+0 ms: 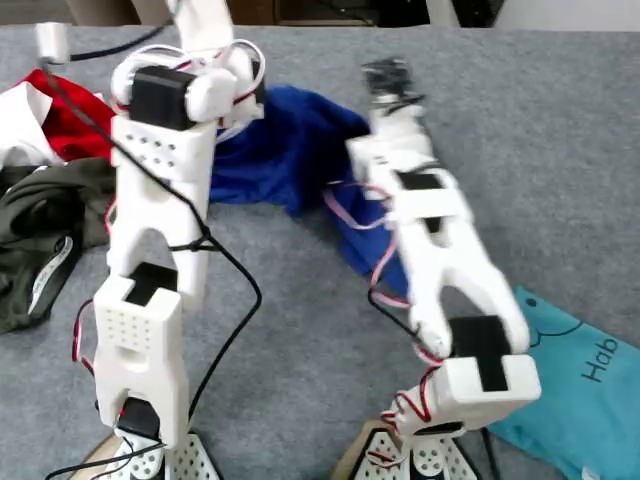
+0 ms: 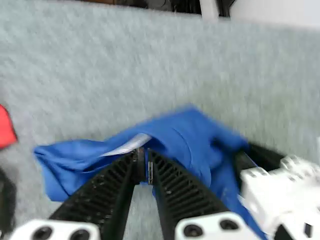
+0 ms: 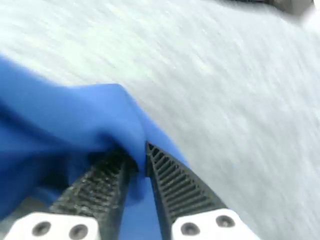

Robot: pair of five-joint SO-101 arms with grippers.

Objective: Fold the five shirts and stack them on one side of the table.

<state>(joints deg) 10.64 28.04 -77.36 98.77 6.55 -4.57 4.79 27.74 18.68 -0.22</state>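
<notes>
A dark blue shirt (image 1: 290,145) lies bunched at the middle back of the grey table, between the two white arms. My left gripper (image 2: 143,162) is shut on a fold of this blue shirt (image 2: 175,142) near its white collar label (image 2: 125,146). Close by, my right gripper (image 3: 142,157) is shut on another edge of the same blue shirt (image 3: 70,120). In the left wrist view the other arm's white body (image 2: 280,185) shows beside the cloth. A teal shirt (image 1: 575,385) lies flat at the front right.
A red shirt (image 1: 65,120), a white garment (image 1: 20,125) and a dark olive shirt (image 1: 45,235) lie heaped at the left edge. Black cables (image 1: 235,290) trail between the arm bases. Bare grey table (image 1: 540,150) stretches across the back right.
</notes>
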